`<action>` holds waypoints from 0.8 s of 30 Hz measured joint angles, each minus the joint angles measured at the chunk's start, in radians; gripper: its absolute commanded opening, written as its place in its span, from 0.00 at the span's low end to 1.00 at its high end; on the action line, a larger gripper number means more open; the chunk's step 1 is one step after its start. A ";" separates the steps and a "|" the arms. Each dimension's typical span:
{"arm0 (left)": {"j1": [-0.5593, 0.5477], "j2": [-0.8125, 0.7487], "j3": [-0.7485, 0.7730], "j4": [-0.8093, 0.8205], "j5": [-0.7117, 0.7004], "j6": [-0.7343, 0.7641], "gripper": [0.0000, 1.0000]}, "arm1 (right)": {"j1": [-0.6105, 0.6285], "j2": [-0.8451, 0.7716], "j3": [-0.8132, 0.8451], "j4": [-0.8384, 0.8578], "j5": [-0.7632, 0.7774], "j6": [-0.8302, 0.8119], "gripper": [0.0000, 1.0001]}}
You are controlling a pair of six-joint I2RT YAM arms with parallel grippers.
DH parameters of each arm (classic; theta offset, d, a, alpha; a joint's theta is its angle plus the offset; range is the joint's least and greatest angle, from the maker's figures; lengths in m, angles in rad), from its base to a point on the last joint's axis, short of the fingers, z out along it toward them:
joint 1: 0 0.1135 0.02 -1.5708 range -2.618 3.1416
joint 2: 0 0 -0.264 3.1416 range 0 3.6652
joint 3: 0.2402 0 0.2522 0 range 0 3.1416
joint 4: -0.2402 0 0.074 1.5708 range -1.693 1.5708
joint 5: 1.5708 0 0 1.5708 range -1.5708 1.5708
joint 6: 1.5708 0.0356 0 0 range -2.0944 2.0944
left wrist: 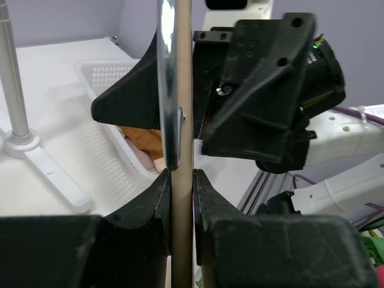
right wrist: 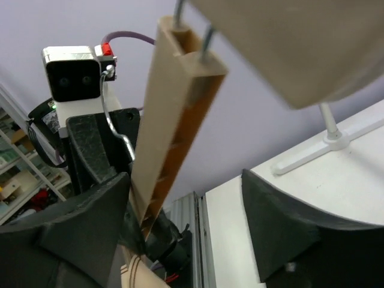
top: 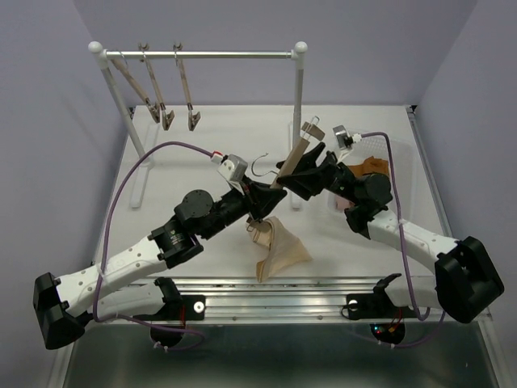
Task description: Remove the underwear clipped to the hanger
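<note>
Left wrist: left tool (left wrist: 180, 183) pinches hanger (left wrist: 183, 72), right tool (right wrist: 189, 228) apparently spread.

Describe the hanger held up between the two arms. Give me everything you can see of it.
The hanger is a pale plastic bar with a metal wire hook and a clip at its upper end. It is held above the table and tilted steeply. The left gripper is shut on the bar. The right gripper stands open around it, higher up. The beige underwear hangs from the hanger's lower end.
</note>
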 measured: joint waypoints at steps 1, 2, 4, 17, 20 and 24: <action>0.000 0.000 0.000 0.005 0.010 0.000 0.00 | 0.000 0.011 0.002 0.015 0.003 0.009 0.52; 0.000 0.001 0.000 0.009 0.011 0.002 0.00 | 0.000 0.029 0.006 0.044 -0.005 0.034 0.46; 0.013 0.006 -0.001 0.010 0.015 -0.003 0.00 | 0.008 0.038 0.013 0.076 0.000 0.053 0.29; 0.019 0.003 -0.002 0.034 0.021 -0.037 0.97 | 0.011 0.052 0.011 0.170 0.031 0.148 0.01; 0.019 -0.006 -0.002 0.013 0.001 -0.051 0.99 | 0.011 0.038 -0.003 0.142 0.083 0.117 0.01; 0.020 -0.044 -0.002 -0.029 -0.035 -0.057 0.99 | 0.010 -0.007 -0.006 0.062 0.130 0.067 0.01</action>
